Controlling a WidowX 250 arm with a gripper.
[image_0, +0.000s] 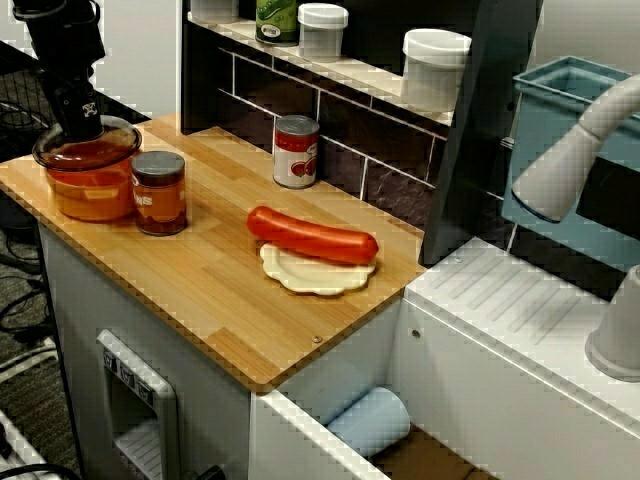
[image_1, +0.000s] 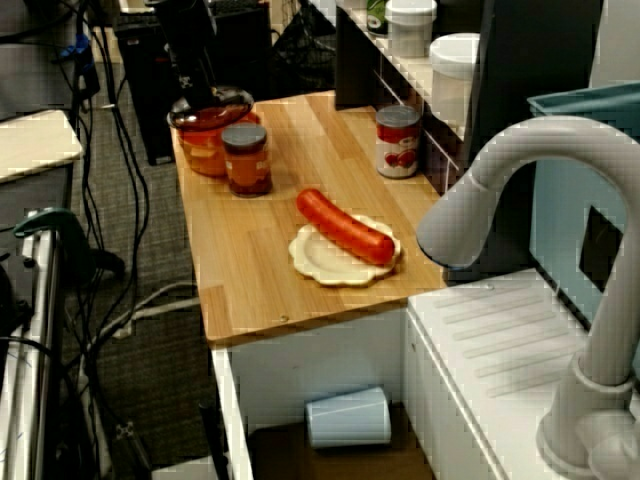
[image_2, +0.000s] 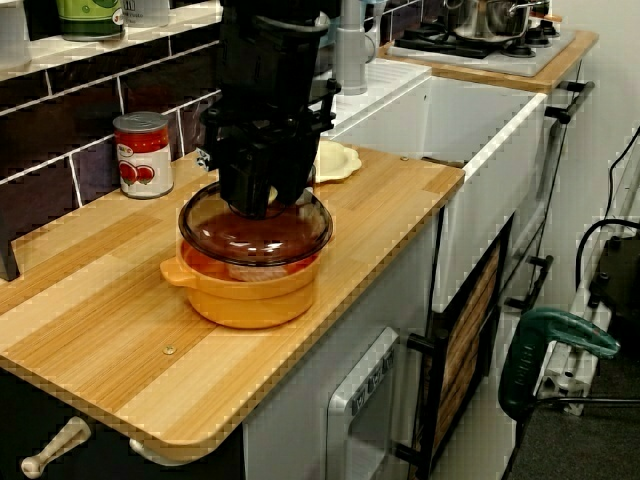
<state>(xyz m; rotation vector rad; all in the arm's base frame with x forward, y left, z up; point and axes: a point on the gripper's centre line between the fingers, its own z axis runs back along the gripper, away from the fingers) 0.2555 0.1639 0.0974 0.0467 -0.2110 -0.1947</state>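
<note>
My black gripper (image_0: 78, 125) comes straight down onto the middle of a brown glass lid (image_0: 85, 150) held just above an orange pot (image_0: 90, 190) at the counter's left end. From the left end, the fingers (image_2: 240, 185) close round the lid's pale knob, and the lid (image_2: 255, 235) is just above the pot (image_2: 245, 295). The sink-end view shows the gripper (image_1: 205, 90) over the same lid (image_1: 210, 108). A lidded jar of red sauce (image_0: 160, 192) stands right beside the pot.
A red sausage (image_0: 312, 235) lies on a cream plate (image_0: 310, 275) mid-counter. A red tin can (image_0: 296, 151) stands by the tiled back wall under a shelf of jars (image_0: 435, 65). A grey faucet (image_1: 520, 180) and sink are at the right; a blue cup (image_1: 347, 417) lies below.
</note>
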